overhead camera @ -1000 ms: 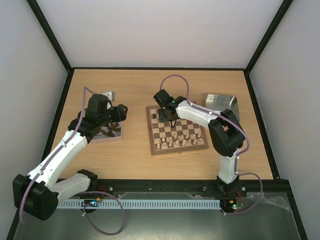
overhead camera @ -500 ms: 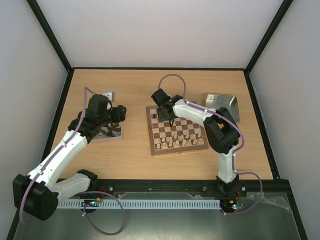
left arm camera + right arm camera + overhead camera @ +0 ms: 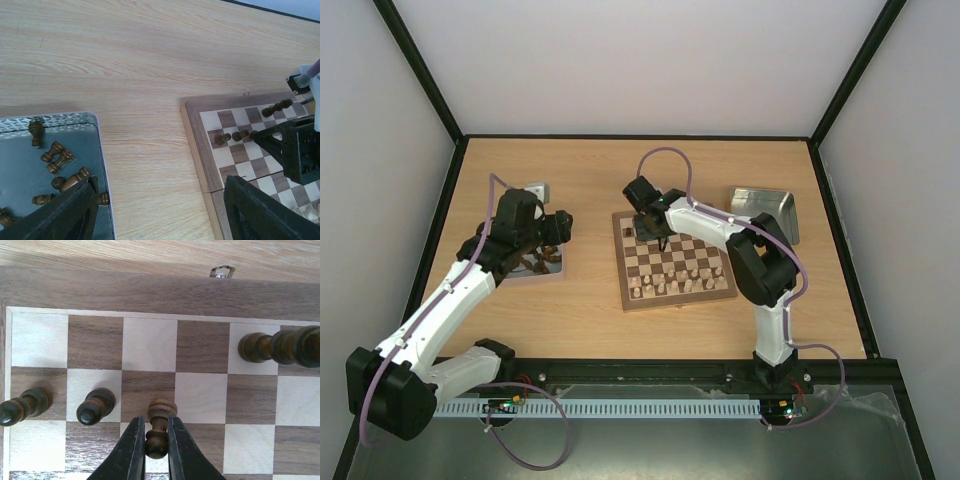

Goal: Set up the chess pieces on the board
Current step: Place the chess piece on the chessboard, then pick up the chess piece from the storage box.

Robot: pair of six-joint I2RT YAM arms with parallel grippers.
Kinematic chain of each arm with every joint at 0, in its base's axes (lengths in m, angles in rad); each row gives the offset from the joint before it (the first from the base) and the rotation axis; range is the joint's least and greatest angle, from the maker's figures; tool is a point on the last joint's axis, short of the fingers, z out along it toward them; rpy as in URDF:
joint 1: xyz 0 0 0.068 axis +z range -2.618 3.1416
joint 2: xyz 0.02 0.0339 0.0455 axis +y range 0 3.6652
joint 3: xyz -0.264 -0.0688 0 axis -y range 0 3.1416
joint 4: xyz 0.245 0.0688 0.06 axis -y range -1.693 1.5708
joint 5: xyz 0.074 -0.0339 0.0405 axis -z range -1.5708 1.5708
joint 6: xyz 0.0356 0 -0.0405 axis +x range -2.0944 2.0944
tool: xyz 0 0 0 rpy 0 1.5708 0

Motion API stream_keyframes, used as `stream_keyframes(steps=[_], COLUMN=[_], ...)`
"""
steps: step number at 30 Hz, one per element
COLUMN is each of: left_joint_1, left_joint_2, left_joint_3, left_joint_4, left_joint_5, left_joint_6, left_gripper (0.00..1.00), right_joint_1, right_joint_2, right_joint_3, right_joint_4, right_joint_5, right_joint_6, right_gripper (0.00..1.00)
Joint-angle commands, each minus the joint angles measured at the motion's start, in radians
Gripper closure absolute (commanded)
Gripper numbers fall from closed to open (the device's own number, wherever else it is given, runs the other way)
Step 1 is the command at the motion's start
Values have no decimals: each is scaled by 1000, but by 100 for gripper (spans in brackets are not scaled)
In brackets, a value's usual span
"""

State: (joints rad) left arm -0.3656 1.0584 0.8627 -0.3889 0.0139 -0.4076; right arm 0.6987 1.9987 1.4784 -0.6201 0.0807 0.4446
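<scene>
Jaws of the right gripper [image 3: 156, 439] are pinched together on the head of a small dark brown wooden pawn [image 3: 161, 409], gripped high so that its base shows below them and can be set squarely on its field. That base is over the third square of the second row from the far border, a dark one. It looks down on the wood, though I cannot tell for certain that it touches. Just beside it, on the two squares toward the corner, stand two more dark brown pawns [image 3: 95, 406], so this one reads as next in the pawn line, and the step in hand is most likely the letting go. One row behind, off to the other side, is a taller dark brown turned piece [image 3: 265, 347]. All are on the square wooden chessboard with dark and cream checks and a mid-brown border [image 3: 150, 290], whose near rows carry the pale cream pieces [image 3: 665, 288].

Well apart, a shiny metal tray [image 3: 55, 118] on the pale wooden surface [image 3: 150, 60] holds the remaining dark brown pieces [image 3: 60, 161], lying on their sides. Above its board-side edge hangs the left gripper [image 3: 160, 192], jaws wide apart and empty, seemingly poised to draw the next piece. A second metal tray [image 3: 765, 205] lies beyond the board's other side
</scene>
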Motion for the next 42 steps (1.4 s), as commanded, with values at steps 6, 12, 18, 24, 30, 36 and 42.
stream_keyframes(steps=[6, 12, 18, 24, 30, 36, 42], left_joint_1=[4, 4, 4, 3, 4, 4, 4], left_joint_2=[10, 12, 12, 12, 17, 18, 19], left_joint_3=[-13, -13, -13, -16, -16, -15, -19], left_joint_4=[-14, -15, -15, -13, -9, -10, 14], left_joint_5=[-11, -9, -9, -6, 3, 7, 67], left_joint_6=[0, 0, -2, -15, -16, -20, -54], left_gripper=[29, 29, 29, 29, 29, 29, 29], right_joint_1=[-12, -13, -13, -15, -16, -16, -18], right_joint_2=[30, 18, 1, -23, -29, -38, -130], right_joint_3=[27, 30, 28, -37, -102, -126, -159], right_joint_4=[-16, -14, -27, 21, 88, 112, 122], right_joint_5=[4, -5, -4, 3, 5, 20, 27], right_joint_6=[-10, -9, -12, 22, 64, 71, 18], right_gripper=[86, 89, 97, 81, 79, 92, 98])
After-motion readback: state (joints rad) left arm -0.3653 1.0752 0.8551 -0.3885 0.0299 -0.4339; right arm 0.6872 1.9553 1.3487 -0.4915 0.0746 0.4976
